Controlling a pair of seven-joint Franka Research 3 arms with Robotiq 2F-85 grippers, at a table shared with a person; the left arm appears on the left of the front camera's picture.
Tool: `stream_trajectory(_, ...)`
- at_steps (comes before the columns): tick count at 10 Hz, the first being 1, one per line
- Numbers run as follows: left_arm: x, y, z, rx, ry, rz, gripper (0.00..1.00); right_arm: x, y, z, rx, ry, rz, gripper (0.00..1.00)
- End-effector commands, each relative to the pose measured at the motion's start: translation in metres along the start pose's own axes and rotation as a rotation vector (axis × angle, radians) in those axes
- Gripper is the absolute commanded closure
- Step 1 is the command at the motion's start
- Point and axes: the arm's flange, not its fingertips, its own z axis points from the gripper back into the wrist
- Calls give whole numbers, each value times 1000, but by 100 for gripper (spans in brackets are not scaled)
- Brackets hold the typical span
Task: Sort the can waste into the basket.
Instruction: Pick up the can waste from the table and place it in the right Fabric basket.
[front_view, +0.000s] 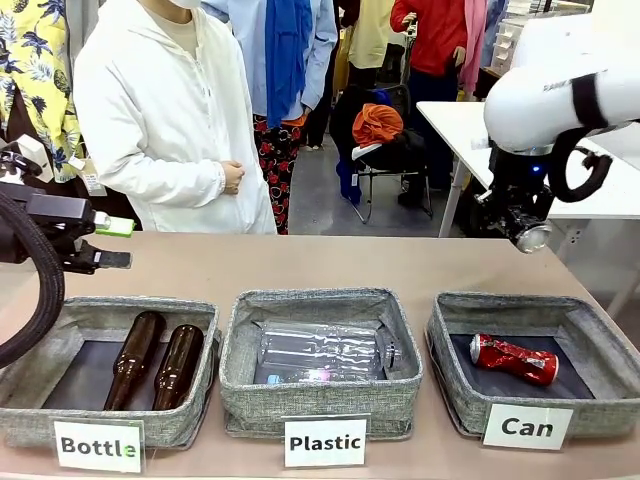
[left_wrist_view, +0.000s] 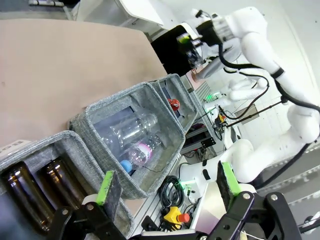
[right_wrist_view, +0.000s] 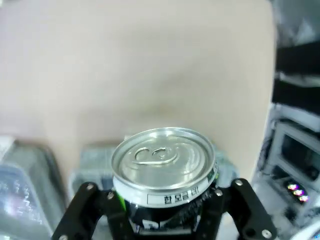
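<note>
The Can basket is mostly open from above — just the red can lying across the middle of its floor, bare floor on both sides. The right gripper, clamped on the black can, has nothing around it. Bare tabletop runs behind all three baskets — a person stands at the far edge.

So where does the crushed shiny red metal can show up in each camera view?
Front view: crushed shiny red metal can lies in the grey woven basket signed "Can", lower right.
Left wrist view: red spot in the farthest basket, centre.
Right wrist view: cannot make it out.
Shared landmark: clear plastic bottles in the next basket.
</note>
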Motion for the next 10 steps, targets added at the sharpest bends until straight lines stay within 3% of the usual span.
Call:
stream_trajectory(1,-2,0,1,-7,-5,-16,0,-52,-2,10,-9,31,368,100)
stream_trajectory(4,-2,0,1,-7,-5,-16,0,-110,5,12,-1,118,872,100)
stream_trajectory(6,-2,0,1,-7,-5,-16,0,-124,-2,1,-127,158,1239,100)
stream_trajectory(8,-2,0,1,-7,-5,-16,0,-120,-14,-5,-67,153,1426,100)
stream_trajectory(10,-2,0,1,-7,-5,-16,0,-113,-24,-7,64,137,1405,100)
